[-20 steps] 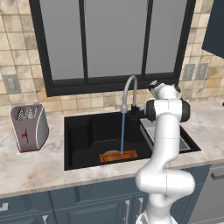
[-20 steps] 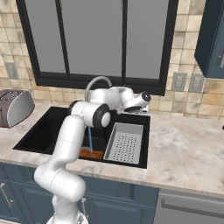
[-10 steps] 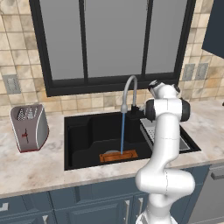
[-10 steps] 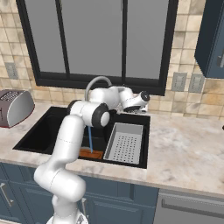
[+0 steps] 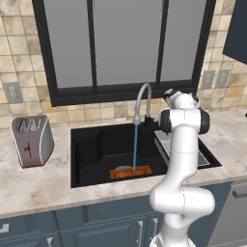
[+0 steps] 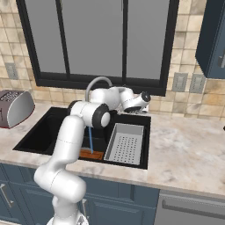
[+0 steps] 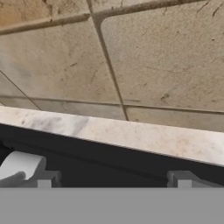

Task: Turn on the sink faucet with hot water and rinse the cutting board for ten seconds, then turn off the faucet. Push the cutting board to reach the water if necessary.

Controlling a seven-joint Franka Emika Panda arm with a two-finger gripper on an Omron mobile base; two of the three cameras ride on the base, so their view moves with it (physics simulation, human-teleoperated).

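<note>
Water (image 5: 135, 147) runs from the sink faucet (image 5: 141, 99) straight onto the cutting board (image 5: 130, 171) — board lies flat on the sink (image 5: 91, 144) floor, left compartment, near front wall. Gripper (image 6: 139, 109) at the tiled back wall behind the sink, jaws apart, holding nothing. Grey rack (image 6: 125, 143) in right compartment.

A marbled beige counter (image 5: 43, 181) carries a silver toaster (image 5: 32, 141) at its left end, with the black sink (image 5: 91, 144) set into it.
</note>
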